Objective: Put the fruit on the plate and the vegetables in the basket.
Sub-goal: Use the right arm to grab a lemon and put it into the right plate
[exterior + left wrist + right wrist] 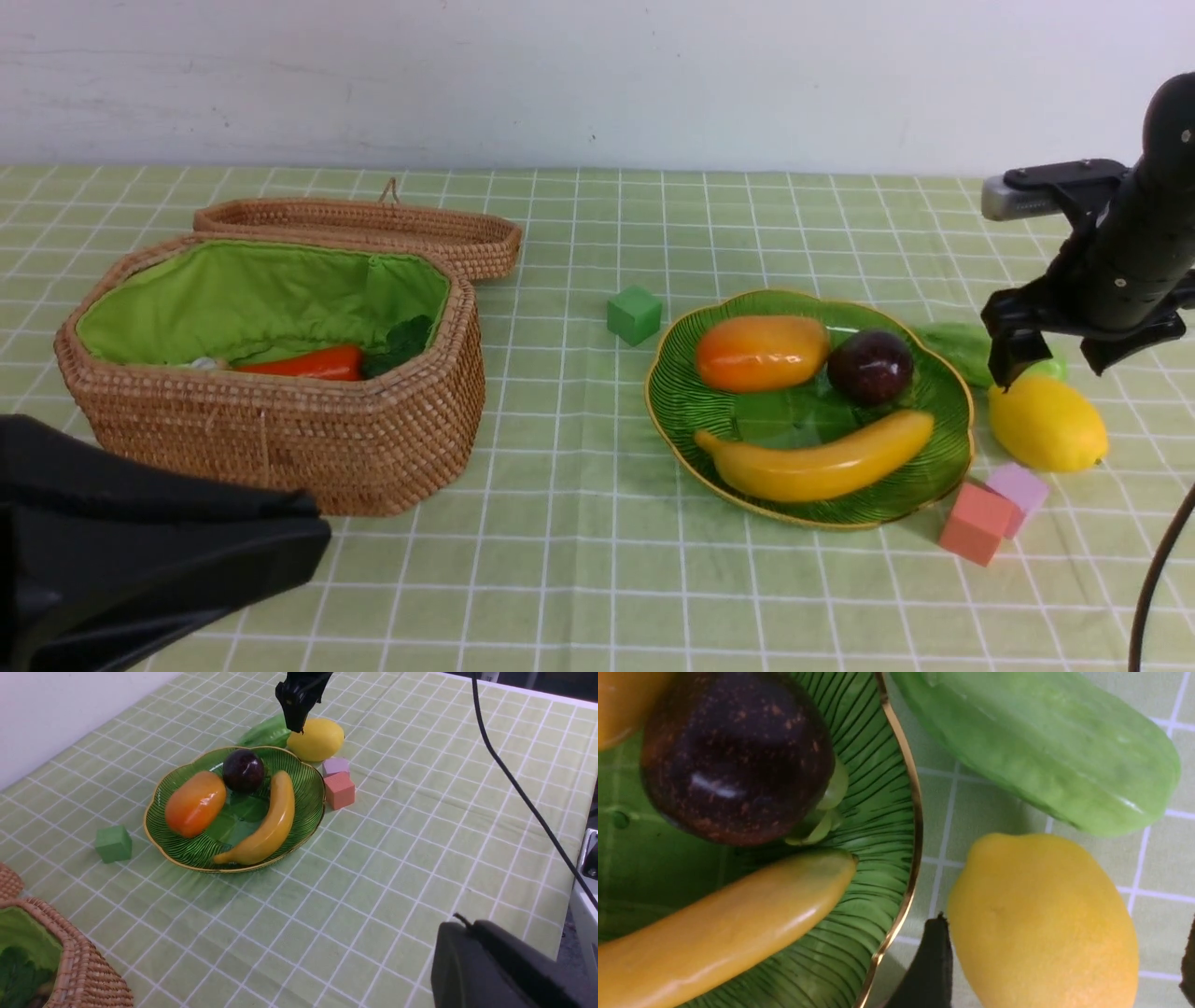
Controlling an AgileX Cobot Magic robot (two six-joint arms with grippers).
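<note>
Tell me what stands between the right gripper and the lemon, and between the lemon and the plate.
Nothing visible. The open right gripper straddles the lemon, and only bare cloth separates the lemon from the plate. The gourd lies behind it, the cubes in front, both off that path.

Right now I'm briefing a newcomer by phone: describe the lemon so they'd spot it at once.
Find the ribbed green glass plate. Just past its right edge, on the tablecloth, lies the lemon, below the right gripper. It is the plump yellow oval; the gourd behind it is pale green, and in front sit a pink cube and a lilac cube.
</note>
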